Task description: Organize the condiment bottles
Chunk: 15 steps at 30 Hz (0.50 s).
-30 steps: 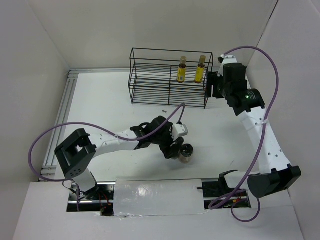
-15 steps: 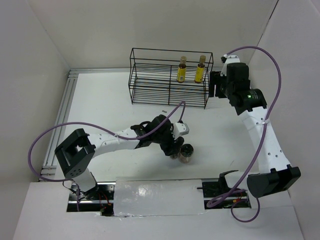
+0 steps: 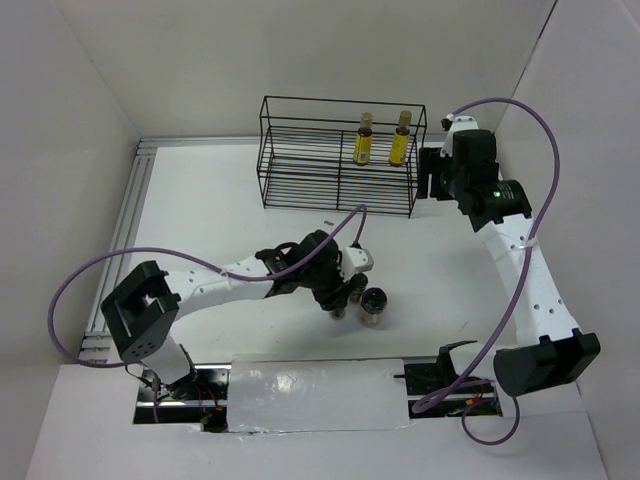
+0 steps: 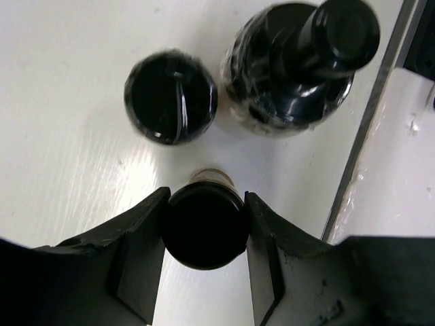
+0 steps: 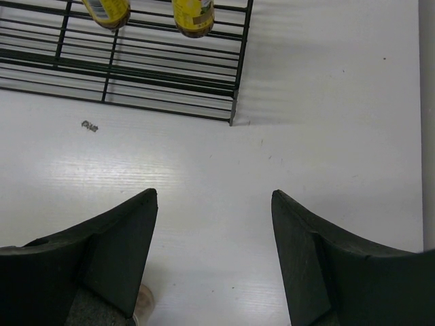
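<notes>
Left gripper (image 4: 205,195) clamped on round glossy black-lidded jar (image 4: 204,231), middle of white desk (image 3: 200,220) near its front edge. Short jar (image 4: 170,97) and fat jar (image 4: 292,75) crowd just beside. Right gripper (image 5: 214,204) apart, empty, near wire rack (image 3: 300,150) holding slim yellow bottles (image 3: 364,142).

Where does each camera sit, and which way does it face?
Top external: above and behind the bases, looking down on the table; both arms show.
Left wrist: looking down; left end effector clamps one dark-lidded jar.
Right wrist: looking down at the wire rack; open right end effector shows.
Shared: top and right wrist both show the yellow bottles.
</notes>
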{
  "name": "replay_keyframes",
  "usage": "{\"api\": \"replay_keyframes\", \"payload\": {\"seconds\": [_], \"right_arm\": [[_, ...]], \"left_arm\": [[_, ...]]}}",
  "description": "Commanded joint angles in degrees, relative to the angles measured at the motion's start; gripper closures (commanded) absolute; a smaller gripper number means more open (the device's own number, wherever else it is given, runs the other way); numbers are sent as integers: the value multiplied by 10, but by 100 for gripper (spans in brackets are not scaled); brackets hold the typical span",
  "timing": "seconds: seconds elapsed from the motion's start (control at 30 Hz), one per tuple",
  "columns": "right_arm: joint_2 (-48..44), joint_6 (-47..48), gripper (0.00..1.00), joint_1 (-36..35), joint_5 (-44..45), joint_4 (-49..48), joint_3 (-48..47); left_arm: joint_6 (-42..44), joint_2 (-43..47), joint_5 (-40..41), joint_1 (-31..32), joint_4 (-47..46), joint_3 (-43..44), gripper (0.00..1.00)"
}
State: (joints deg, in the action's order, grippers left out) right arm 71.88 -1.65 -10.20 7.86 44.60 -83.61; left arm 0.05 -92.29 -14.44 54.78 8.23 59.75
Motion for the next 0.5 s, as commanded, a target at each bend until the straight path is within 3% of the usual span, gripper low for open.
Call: {"api": "replay_keyframes", "payload": {"seconds": [0.0,0.23,0.47], "right_arm": [[-12,-5,25,4,-9,-22,4],[-11,-12,25,6,-4,-54,11],[-8,-13,25,10,-21,-70,17]], "left_arm": [[25,40,29,-6,50,7,100],[56,85,69,-102,178,61,100],[35,77,-2,-259,261,260,100]]}}
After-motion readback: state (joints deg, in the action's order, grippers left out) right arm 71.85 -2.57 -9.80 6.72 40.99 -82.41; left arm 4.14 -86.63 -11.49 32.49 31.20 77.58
